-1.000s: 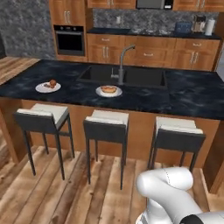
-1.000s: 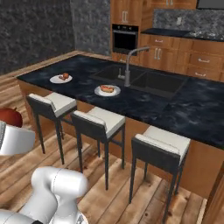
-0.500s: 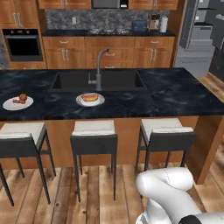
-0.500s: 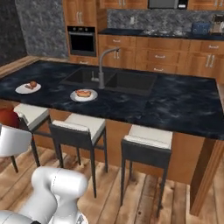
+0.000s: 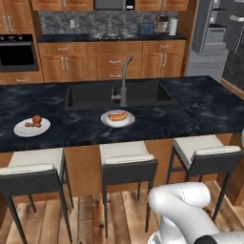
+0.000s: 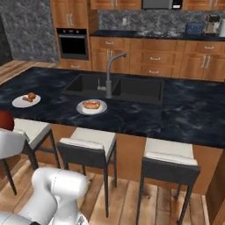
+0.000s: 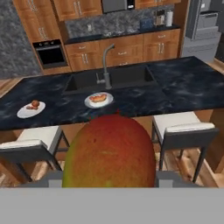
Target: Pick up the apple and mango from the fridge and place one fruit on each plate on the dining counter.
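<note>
Smooth mango gripped in front of a marbled counter
The claw (image 7: 109,181) clasps the oval, red-and-green glossy mango (image 7: 109,153); beyond, two round white plates (image 7: 30,110) sit on the black marbled counter (image 7: 183,87).

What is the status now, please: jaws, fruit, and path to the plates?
Jaws shut on the mango. Apple sits on left plate; plate near faucet has no fruit. Stools stand before the dining counter.
</note>
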Motion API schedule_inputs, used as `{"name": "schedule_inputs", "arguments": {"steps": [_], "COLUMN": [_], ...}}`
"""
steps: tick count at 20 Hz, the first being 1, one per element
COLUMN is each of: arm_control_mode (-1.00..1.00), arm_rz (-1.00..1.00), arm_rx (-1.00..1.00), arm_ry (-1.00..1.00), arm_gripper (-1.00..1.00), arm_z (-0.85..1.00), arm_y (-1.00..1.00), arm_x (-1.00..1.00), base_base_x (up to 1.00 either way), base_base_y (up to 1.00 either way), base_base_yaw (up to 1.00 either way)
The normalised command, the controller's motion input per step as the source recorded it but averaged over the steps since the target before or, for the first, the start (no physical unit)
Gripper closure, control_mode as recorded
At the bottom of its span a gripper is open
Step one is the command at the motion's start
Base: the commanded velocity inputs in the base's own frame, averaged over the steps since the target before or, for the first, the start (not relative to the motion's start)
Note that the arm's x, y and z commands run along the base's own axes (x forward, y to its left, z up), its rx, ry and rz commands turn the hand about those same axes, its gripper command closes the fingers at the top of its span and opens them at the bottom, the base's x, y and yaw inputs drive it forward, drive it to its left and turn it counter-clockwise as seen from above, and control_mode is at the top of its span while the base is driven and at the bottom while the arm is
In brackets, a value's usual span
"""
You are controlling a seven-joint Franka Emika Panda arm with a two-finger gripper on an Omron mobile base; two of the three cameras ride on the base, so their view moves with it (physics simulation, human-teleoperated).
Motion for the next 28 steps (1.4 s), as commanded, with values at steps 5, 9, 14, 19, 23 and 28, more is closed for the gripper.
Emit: {"name": "schedule_inputs", "arguments": {"steps": [5, 9, 14, 19, 23, 28], "arm_control_mode": [1.0, 1.0, 1.0, 1.0, -1.0, -1.0], "arm_rz": [0.0, 0.0, 0.0, 0.0, 0.0, 0.02], "arm_rx": [0.0, 0.0, 0.0, 0.0, -0.02, 0.0], "arm_ry": [0.0, 0.0, 0.0, 0.0, 0.2, 0.44], "arm_gripper": [1.0, 1.0, 1.0, 1.0, 1.0, 1.0], "arm_z": [0.0, 0.0, 0.0, 0.0, -0.13, -0.44], "arm_y": [0.0, 0.0, 0.0, 0.0, 0.49, 0.65], "arm_x": [0.0, 0.0, 0.0, 0.0, 0.73, 1.0], "base_base_x": [0.91, 0.93, 0.92, 0.93, 0.24, 0.0], "base_base_y": [0.14, 0.0, 0.16, 0.46, 0.16, 0.0], "base_base_yaw": [0.0, 0.0, 0.0, 0.0, 0.0, 0.0]}}
